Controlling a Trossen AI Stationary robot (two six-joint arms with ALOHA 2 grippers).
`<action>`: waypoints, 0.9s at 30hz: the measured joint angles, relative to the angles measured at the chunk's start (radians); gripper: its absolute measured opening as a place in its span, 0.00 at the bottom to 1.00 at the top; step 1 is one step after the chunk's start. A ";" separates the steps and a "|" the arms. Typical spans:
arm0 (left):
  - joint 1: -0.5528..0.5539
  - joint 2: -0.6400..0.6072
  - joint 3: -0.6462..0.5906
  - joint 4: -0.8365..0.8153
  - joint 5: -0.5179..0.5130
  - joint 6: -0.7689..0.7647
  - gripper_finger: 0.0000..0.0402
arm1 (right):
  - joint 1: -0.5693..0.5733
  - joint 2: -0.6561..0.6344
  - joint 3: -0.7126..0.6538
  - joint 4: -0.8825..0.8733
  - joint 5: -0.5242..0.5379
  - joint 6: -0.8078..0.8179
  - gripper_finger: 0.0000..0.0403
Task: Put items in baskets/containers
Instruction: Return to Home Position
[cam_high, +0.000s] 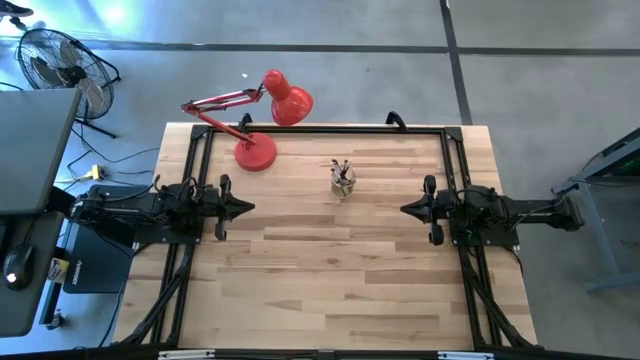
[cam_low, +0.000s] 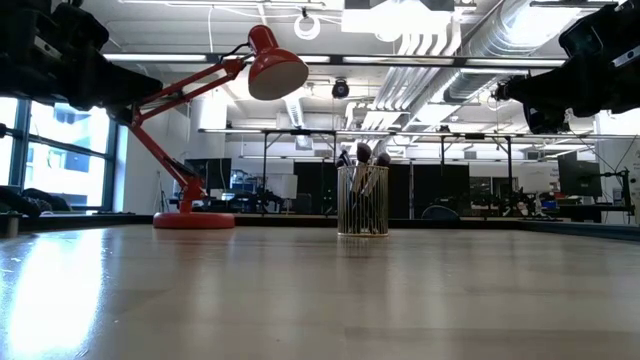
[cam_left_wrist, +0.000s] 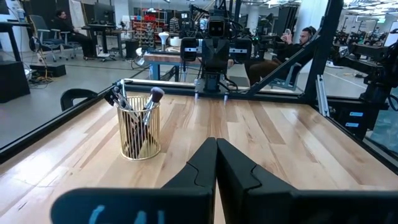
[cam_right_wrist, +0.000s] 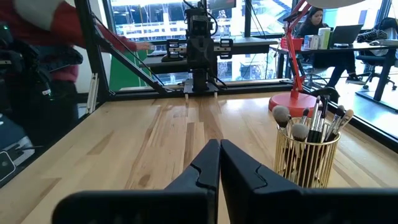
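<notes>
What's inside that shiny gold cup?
Makeup brushes stand inside the wire cup, fluffy tips up. Their lower ends crowd behind the wires, so the cup's bottom is hidden.

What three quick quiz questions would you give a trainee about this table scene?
1. True or false: every brush stands in the cup, with none lying on the table.
2. Pick one. The lamp stands: A) on the right arm's side of the cup; B) on the left arm's side of the cup; C) midway between the two arms.
3. Fill in: the left pincer and the right pincer are both ____ and hold nothing.

Key: 1 true; 2 B; 3 shut.
</notes>
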 joint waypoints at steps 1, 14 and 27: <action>0.000 0.000 0.000 0.000 0.000 0.000 0.00 | 0.000 0.000 0.000 0.000 0.000 0.000 0.01; 0.000 0.000 0.000 0.000 0.000 0.000 0.00 | 0.000 0.000 0.000 0.000 0.000 0.000 0.02; 0.000 0.000 0.000 0.000 0.000 0.000 0.00 | 0.000 0.000 0.000 0.000 0.000 0.000 0.02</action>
